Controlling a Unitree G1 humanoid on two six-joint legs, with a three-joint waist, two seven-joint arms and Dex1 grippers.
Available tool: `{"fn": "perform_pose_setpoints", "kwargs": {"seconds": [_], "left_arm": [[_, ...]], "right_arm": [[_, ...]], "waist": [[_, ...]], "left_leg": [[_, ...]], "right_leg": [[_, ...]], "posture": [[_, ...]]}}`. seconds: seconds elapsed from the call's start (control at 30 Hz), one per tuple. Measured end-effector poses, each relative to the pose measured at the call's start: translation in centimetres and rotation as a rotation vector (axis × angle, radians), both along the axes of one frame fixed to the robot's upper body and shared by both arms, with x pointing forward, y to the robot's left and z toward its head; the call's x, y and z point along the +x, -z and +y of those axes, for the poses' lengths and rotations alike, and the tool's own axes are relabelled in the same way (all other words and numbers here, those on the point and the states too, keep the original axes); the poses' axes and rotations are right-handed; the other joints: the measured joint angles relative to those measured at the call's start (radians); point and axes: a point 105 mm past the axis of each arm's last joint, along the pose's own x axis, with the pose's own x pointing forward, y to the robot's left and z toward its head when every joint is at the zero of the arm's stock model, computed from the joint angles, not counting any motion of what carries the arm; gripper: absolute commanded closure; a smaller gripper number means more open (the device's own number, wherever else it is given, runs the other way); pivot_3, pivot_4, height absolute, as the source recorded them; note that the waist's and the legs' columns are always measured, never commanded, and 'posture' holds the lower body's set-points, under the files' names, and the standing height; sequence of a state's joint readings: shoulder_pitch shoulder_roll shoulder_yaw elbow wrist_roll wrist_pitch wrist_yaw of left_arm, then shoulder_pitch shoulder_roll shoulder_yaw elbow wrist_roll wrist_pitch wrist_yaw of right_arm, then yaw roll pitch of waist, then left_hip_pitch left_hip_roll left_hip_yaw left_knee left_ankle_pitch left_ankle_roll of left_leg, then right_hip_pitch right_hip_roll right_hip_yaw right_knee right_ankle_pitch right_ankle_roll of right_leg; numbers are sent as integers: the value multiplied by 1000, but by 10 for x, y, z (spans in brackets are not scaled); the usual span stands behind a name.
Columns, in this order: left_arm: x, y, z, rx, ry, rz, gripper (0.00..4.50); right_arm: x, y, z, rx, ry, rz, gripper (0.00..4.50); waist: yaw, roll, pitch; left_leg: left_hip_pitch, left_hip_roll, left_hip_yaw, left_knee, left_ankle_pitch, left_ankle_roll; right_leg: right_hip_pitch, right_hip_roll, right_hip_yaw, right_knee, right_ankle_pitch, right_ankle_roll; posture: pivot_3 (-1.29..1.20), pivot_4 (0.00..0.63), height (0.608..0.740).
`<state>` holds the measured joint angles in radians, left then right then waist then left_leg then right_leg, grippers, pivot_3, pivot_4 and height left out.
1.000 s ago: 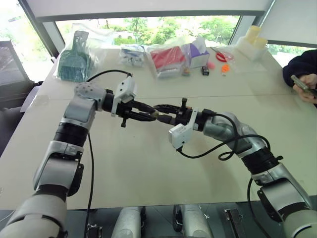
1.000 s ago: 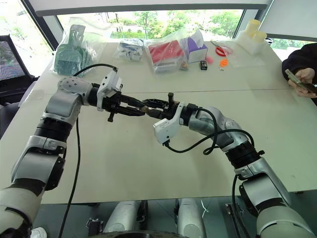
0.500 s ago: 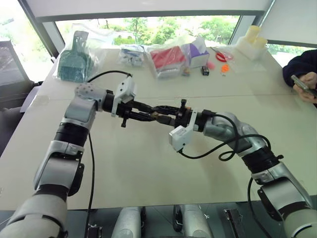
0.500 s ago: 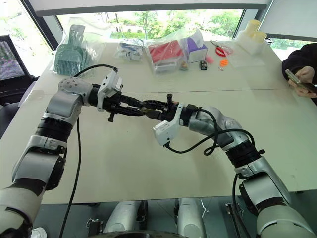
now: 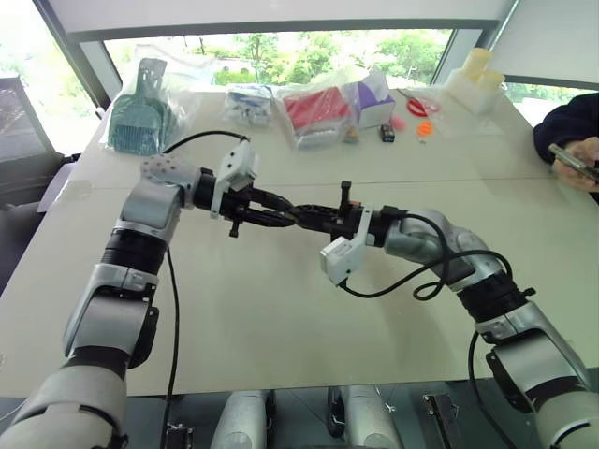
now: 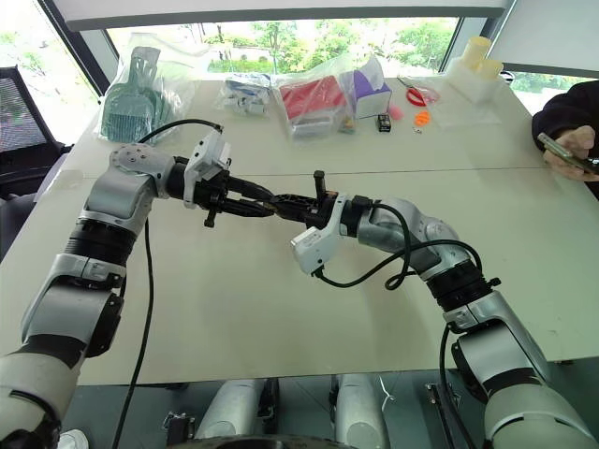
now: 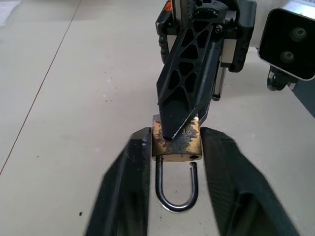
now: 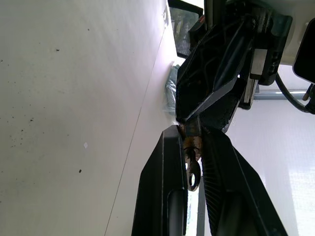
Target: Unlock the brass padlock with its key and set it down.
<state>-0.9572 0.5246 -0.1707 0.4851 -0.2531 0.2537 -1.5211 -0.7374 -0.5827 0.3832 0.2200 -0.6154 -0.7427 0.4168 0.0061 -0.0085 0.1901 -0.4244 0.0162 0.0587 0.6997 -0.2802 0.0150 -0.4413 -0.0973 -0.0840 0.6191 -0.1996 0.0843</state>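
The brass padlock sat between the two black fingers of the left gripper, its brass body spanning the gap near their tips and touching both, while its silvery shackle hung back toward the wrist with one leg sprung free of the body, so the lock stood open. The left jaws were parted only as far as the padlock's width and gripped it by its sides. From the far side the right gripper met it tip to tip: its closed fingers clasped the end of the brass body opposite the shackle. In the right wrist view those fingers were drawn in narrow on the brass body and around the key, whose silvery bow with its hole lay in the slit between them and whose blade ran forward into the padlock held by the left gripper beyond. Seen from the head, both grippers met in the air above the pale table, well clear of its surface, near the middle of it. Bagged goods lay along the table's far edge, well apart from the grippers. A person's hand holding a phone showed at the table's right side
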Motion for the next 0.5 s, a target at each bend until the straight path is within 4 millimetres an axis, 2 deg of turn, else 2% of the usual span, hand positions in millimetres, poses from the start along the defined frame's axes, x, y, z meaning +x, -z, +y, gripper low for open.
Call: {"fn": "perform_pose_setpoints", "kwargs": {"seconds": [0.1,0.13,0.33,0.43,0.5], "left_arm": [[2,-5,5,-15,-36,4,230],[2,-9,7,-31,-47,4,85],[5,-23,25,-65,-132,-42,85],[7,-19,27,-68,-157,-38,879],[6,-13,29,-70,-164,-20,1713]], "right_arm": [[1,0,-1,2,8,2,4500],[1,0,-1,2,10,3,4500],[2,6,-5,4,33,27,4500],[3,8,-6,6,42,34,4500],[3,7,-5,12,44,36,4500]], "waist": [[-2,0,0],[-2,0,0],[-1,0,0],[0,0,0],[-1,0,0]], "left_leg": [[0,0,0,0,0,0],[0,0,0,0,0,0],[0,0,0,0,0,0],[0,0,0,0,1,-1],[0,0,0,0,1,-1]], "right_leg": [[0,0,0,0,0,0],[0,0,0,0,0,0],[0,0,0,0,0,0],[0,0,0,0,0,0],[0,0,0,0,0,0]], "posture": [[0,150,740],[0,150,740],[0,150,740],[0,150,740],[0,150,740]]}}
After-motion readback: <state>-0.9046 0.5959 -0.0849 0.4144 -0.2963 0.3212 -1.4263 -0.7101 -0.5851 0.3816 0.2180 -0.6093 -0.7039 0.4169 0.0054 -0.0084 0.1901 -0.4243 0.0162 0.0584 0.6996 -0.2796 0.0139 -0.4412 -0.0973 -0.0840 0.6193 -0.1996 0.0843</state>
